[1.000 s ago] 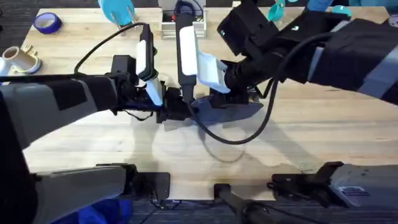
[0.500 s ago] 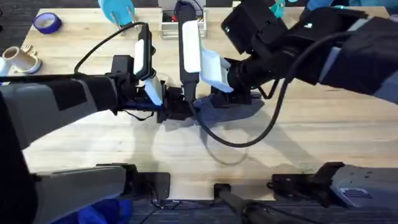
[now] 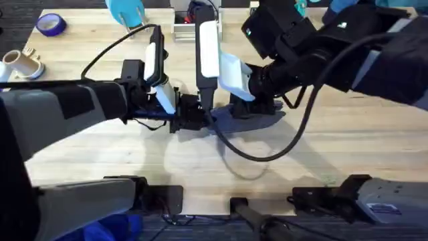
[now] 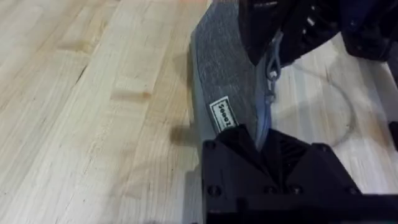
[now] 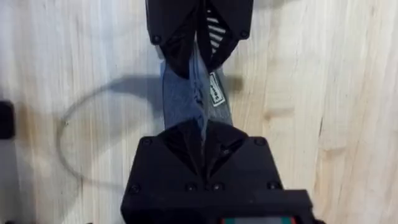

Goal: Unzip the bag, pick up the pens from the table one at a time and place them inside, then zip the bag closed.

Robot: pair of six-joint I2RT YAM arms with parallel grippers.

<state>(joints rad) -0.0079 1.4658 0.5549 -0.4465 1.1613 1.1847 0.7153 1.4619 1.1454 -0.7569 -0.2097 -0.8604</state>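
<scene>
Light plank tabletop (image 3: 348, 144) carries the grey-blue bag (image 3: 257, 120) near centre, both arms meeting over it. Left wrist view: left gripper (image 4: 264, 146) pinched on bag's end, zipper pull (image 4: 272, 74) dangling at 12 o'clock. Right wrist view: right gripper (image 5: 202, 140) clamped on the bag's zipper edge, left gripper opposite at 12 o'clock.

A light wooden counter (image 3: 348, 144) of planks with visible grain and darker knots spans the overhead view. At its far left lie a roll of blue tape (image 3: 50, 25) and a pale, cream-coloured fitting (image 3: 21, 64), perhaps a pipe piece. Near the far edge stands a small box with red and white parts (image 3: 182, 25), its make hard to tell. Soft shadows fall across the boards. Beyond the left corner the floor (image 3: 17, 17) looks dark.
</scene>
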